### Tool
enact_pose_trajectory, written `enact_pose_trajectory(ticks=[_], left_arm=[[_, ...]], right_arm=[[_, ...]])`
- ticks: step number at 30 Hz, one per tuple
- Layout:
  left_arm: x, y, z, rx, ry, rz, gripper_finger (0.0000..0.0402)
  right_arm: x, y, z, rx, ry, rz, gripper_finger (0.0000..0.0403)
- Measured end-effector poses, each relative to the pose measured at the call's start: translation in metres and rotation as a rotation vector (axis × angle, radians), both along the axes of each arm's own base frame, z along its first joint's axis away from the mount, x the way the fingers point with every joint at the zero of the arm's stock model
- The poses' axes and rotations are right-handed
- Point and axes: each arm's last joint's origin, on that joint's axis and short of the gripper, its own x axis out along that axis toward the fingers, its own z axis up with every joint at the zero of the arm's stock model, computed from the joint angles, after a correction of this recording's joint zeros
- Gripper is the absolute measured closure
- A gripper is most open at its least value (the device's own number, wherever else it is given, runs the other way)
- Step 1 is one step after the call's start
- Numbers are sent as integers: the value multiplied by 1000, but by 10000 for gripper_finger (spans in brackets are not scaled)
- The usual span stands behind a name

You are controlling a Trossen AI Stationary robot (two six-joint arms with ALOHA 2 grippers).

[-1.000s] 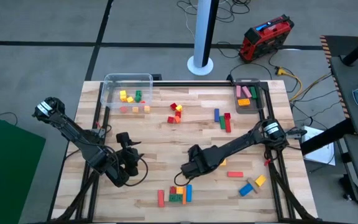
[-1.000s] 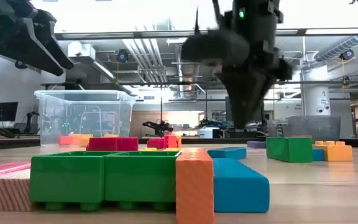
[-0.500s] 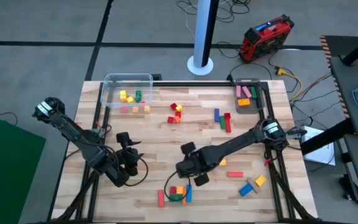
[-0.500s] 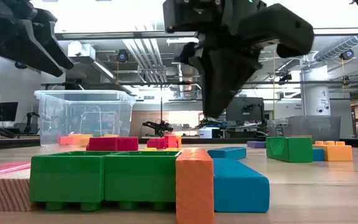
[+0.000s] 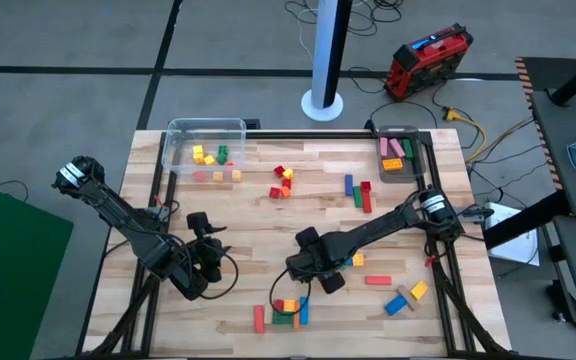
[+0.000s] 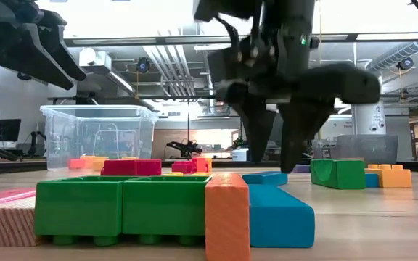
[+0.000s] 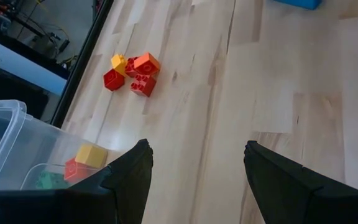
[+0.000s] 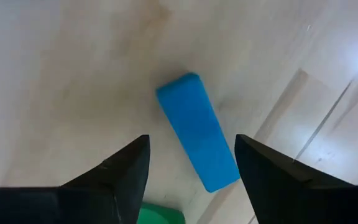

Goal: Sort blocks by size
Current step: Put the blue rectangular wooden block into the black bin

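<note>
1. Two spread fingers of the right gripper (image 8: 188, 171) hang empty over the blue bar (image 8: 197, 132), which lies flat on the table (image 5: 248, 215) beyond the near cluster (image 5: 284, 311); turn the wrist square to the bar's long sides before lowering
2. The green block (image 8: 160, 216) lies just beside the bar's end, so close across the bar's middle
3. Left gripper (image 7: 194, 171) waits open near the tub (image 5: 205, 131); bare wood between both arms gives room to lift

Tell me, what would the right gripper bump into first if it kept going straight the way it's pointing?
Probably the blue bar. The right gripper is open, pointing down at the table, and that bar lies between its fingers, not yet touched. How far below it lies is hard to judge.
</note>
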Motion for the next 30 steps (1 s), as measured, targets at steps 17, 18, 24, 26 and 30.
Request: enact_pose_trajectory(ticks=[17, 18, 24, 26, 30], left_arm=[[2, -1, -2, -10, -36, 36, 174], [2, -1, -3, -9, -34, 37, 174], [5, -4, -10, -5, -25, 55, 174], [6, -5, -13, 3, -16, 56, 174], [8, -6, -16, 19, -12, 59, 174]], right_arm=[[6, -27, -16, 86, -42, -43, 319], [7, -28, -16, 88, -44, -61, 319], [11, -38, -4, 94, -47, -106, 319], [13, -48, 9, 98, -50, -149, 319], [9, -85, 35, 100, -47, -303, 319]])
